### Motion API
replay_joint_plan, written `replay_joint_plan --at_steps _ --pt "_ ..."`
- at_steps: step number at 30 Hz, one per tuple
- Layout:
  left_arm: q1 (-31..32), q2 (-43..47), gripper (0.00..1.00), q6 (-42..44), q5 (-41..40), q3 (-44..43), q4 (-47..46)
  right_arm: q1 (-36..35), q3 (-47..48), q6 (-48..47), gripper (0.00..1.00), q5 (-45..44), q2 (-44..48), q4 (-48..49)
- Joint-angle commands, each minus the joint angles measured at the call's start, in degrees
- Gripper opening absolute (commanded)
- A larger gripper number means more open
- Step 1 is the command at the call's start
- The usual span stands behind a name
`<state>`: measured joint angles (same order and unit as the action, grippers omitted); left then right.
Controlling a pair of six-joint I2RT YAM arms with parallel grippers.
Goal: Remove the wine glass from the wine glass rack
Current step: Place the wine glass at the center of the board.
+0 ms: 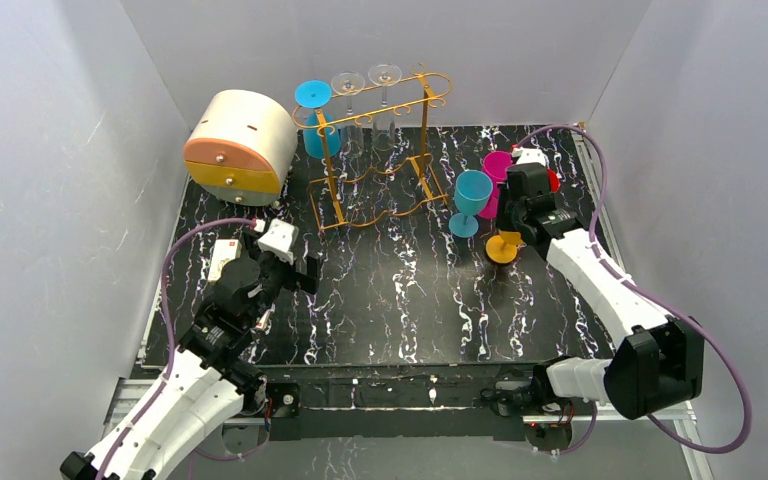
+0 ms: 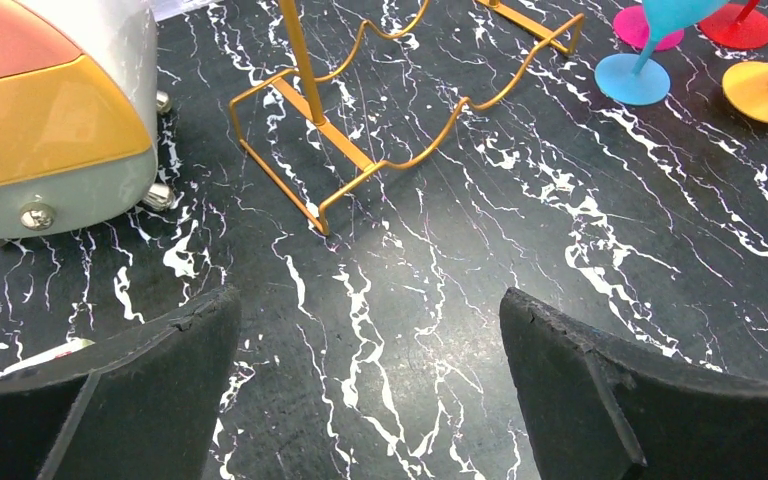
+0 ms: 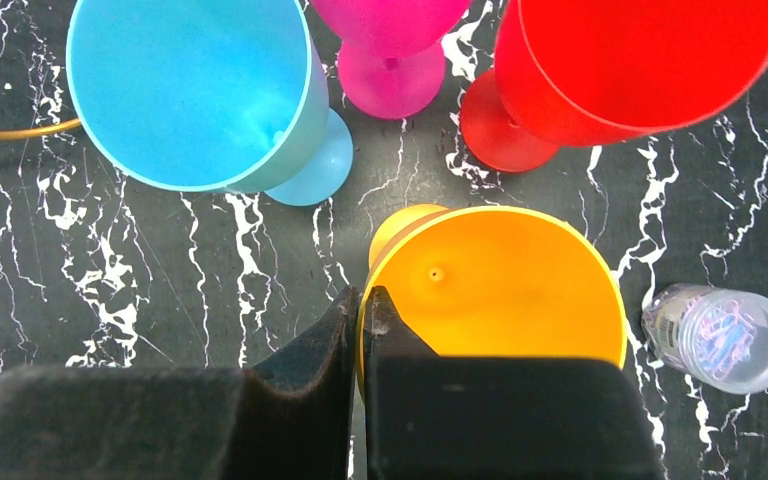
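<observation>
You have no text, number or brand that can be read in any of the three views. The nearest thing to a label is the pale band around the small clear jar (image 3: pixel 720 335) lying on the desk (image 3: pixel 160 280). It is too blurred to make out. A white slip (image 2: pixel 45 352) at the lower left of the left wrist view shows only its edge, and no marks can be told on it.
</observation>
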<state>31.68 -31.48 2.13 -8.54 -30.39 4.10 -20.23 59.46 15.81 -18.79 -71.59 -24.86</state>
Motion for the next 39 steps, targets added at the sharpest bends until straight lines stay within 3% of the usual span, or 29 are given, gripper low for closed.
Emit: replay_joint_plan --at_steps 1,11,14,18,29,35,37,39 --pt "-0.1 2.1 0.98 0.5 -1.5 -1.8 0.4 1.0 1.9 -1.8 0.01 2.1 -1.1 5.9" --pt "-0.1 2.5 0.98 1.3 -1.0 -1.9 0.5 1.7 4.3 -2.5 0.02 2.7 -6.5 5.8" --pt "-0.1 2.5 0.98 1.3 -1.3 -2.0 0.6 1.6 6.0 -2.5 0.18 1.7 -8.1 3.8" --pt "-0.1 2.7 0.98 1.4 -1.3 -1.9 0.6 1.6 7.3 -2.4 0.27 1.6 -8.3 2.0" --pt "-0.1 2.6 0.98 0.2 -2.1 -2.1 0.9 1.6 11.5 -2.5 0.42 5.0 -5.0 -0.6" --pt "-0.1 0.8 0.98 -1.7 0.5 -3.1 0.7 1.7 14.3 0.6 0.47 11.8 -0.8 -1.2" --pt "-0.1 -1.0 0.98 -3.9 1.0 -3.7 0.5 1.6 13.4 3.3 0.51 16.7 1.5 1.4" --pt "-0.1 -4.3 0.98 -4.2 7.0 -4.8 0.8 1.7 11.7 6.4 0.51 23.9 4.0 4.8"
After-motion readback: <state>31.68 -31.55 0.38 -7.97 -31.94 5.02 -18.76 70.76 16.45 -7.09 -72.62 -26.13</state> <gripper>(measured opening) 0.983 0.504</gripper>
